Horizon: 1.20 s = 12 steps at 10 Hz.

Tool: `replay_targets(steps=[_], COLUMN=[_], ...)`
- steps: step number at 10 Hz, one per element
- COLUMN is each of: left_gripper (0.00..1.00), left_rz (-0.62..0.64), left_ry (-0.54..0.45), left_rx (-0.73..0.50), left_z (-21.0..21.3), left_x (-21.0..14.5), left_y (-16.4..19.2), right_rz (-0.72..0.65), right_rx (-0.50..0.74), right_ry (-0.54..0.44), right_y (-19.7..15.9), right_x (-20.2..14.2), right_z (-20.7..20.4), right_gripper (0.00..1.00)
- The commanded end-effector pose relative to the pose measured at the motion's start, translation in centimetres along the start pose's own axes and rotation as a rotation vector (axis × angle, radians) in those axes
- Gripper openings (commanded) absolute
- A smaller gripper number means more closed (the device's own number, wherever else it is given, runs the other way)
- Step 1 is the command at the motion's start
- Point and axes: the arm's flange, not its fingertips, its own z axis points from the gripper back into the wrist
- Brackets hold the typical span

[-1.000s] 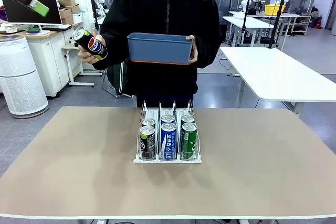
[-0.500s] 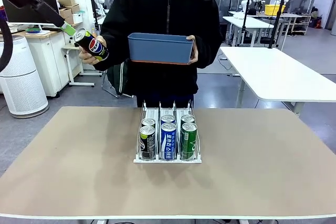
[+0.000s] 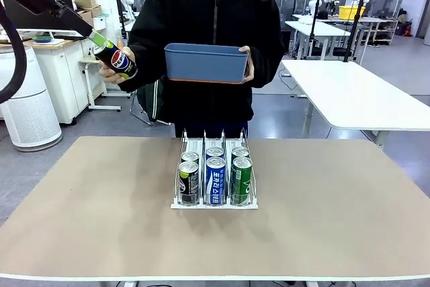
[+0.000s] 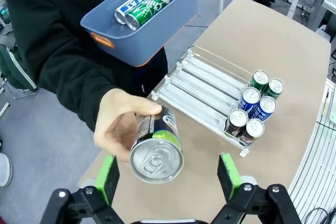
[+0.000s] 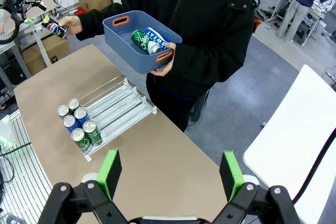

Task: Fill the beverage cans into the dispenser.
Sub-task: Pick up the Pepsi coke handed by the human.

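Left wrist view: left gripper (image 4: 168,174) is gaping wide, can (image 4: 156,157) sitting between its pads (image 4: 107,177).
Person's hand (image 4: 118,128): is holding that can.
Right gripper (image 5: 170,173): is hanging open, empty.

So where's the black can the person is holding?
The black can is at upper left in the front view, in the person's hand, beside the blue bin; the left wrist view shows it between the left pincer's open fingers.

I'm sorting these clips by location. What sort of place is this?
Probably a lab or workshop hall: rows of white work tables, stacked cardboard boxes, and a standing air purifier on a grey floor.
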Motion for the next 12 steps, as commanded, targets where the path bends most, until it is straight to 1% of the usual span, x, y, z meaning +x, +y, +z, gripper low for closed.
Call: replay_targets(steps=[1, 3, 7, 10, 12], left_gripper=[1.0, 1.0, 1.0, 1.0, 1.0], left_rz=[-0.007, -0.017, -0.018, 0.027, 0.028], left_ry=[-0.06, -0.08, -0.06, -0.057, -0.055], left_rx=[-0.06, -0.079, -0.045, -0.074, -0.072], left_z=[-1.3, -1.9, -2.9, -3.8, -4.3], left_x=[-0.4, -0.8, -1.4, -1.7, -1.8], left_y=[0.6, 1.4, 2.0, 2.0, 2.2], right_rz=[-0.001, -0.001, -0.001, -0.001, -0.001], right_rx=[0.003, 0.003, 0.003, 0.003, 0.003], right_ry=[-0.001, -0.001, -0.001, -0.001, -0.001], right_y=[0.1, 0.1, 0.1, 0.1, 0.1], right_x=[-0.1, -0.1, -0.1, -0.1, -0.1], right_z=[0.0, 0.0, 0.0, 0.0, 0.0], right_gripper=[1.0, 1.0, 1.0, 1.0, 1.0])
